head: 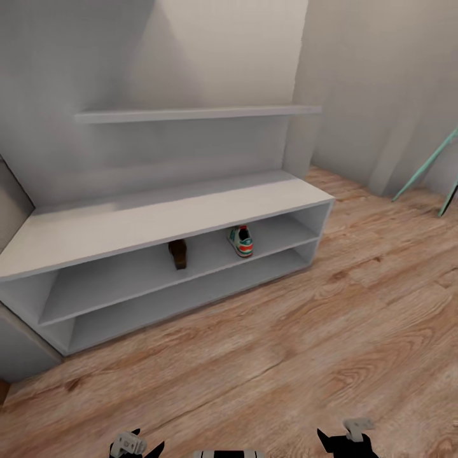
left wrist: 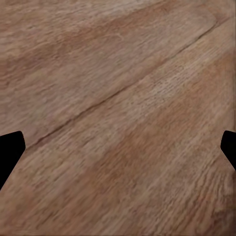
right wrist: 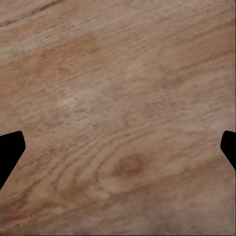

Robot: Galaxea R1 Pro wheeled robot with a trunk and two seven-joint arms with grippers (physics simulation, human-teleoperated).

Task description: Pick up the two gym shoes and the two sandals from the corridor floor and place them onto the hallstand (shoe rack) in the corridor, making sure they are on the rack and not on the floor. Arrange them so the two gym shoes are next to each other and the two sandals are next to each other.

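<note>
Shoe rack (head: 159, 219) stands on the floor (head: 286, 356) against the back wall (head: 191, 51), running from near left to far right. Upper shelf level holds one sandal (head: 179, 254) about mid-span and one gym shoe (head: 241, 241) to its right, well apart, both set back from the front edge. Wall shelf (head: 197, 114) hangs above the rack. Mirror frame (head: 425, 173) leans at far right, beyond the rack's right end. Left gripper (left wrist: 118, 152) and right gripper (right wrist: 118, 152) sit over bare floor, fingers spread wide, nearest the robot, left and right of centre.
</note>
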